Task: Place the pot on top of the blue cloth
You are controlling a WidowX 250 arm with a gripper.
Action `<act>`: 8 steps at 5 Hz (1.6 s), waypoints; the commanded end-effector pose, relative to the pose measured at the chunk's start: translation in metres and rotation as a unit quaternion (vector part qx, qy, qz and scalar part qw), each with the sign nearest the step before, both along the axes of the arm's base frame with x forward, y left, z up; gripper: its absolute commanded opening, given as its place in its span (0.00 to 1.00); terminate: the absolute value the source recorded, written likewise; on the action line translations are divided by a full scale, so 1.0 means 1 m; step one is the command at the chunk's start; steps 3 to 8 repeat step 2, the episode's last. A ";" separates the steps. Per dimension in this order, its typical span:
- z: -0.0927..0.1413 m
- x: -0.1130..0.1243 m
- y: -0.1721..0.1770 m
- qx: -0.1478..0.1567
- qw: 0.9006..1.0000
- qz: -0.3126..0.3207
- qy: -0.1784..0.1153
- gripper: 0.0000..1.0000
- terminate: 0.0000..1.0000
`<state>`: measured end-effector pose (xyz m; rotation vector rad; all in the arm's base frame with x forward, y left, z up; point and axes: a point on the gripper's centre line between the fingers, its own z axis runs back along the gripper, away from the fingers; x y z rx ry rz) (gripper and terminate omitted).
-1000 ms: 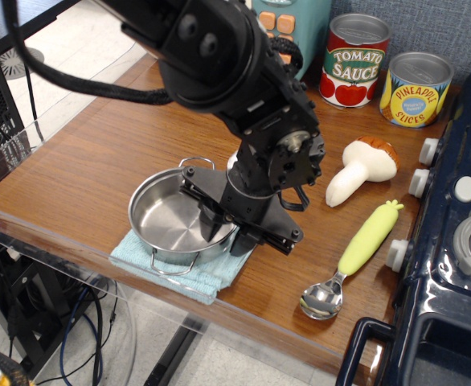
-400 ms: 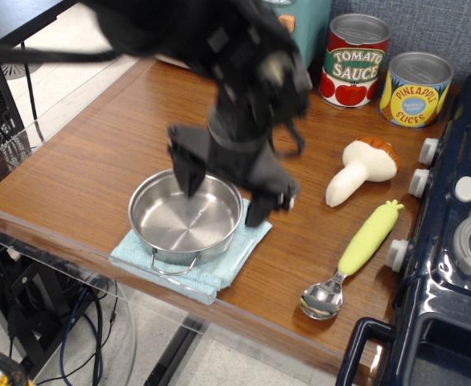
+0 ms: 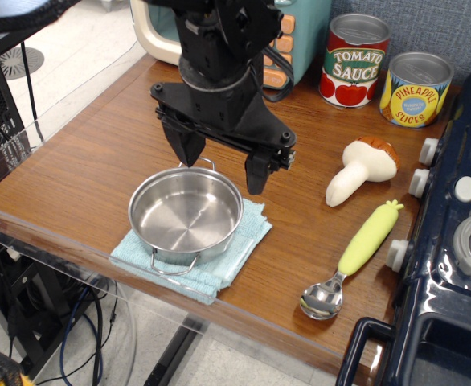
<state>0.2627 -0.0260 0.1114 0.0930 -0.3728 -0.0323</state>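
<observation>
The shiny steel pot [image 3: 186,219] sits upright on the light blue cloth [image 3: 237,251] near the table's front edge. Its wire loop handles show at the front and back. The cloth sticks out from under the pot at the right and front. My black gripper [image 3: 223,161] hangs above the pot's far rim, clear of it. It is open and empty, with one finger [image 3: 189,143] on the left and the other [image 3: 258,170] on the right.
A toy mushroom [image 3: 362,169] and a metal spoon [image 3: 322,297] with a yellow-green vegetable-shaped handle lie to the right. Tomato sauce [image 3: 355,60] and pineapple [image 3: 415,88] cans stand at the back. A dark blue toy stove [image 3: 452,241] borders the right side.
My gripper has let go of the pot's right rim, opened, and risen up and back. The pot stays on the cloth.
</observation>
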 end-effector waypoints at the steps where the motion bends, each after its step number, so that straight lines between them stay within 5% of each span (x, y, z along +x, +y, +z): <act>1: 0.011 0.000 0.010 -0.003 1.000 0.000 -0.017 1.00 0.00; 2: 0.011 0.000 0.010 -0.003 1.000 0.000 -0.017 1.00 1.00; 8: 0.011 0.000 0.010 -0.003 1.000 0.000 -0.017 1.00 1.00</act>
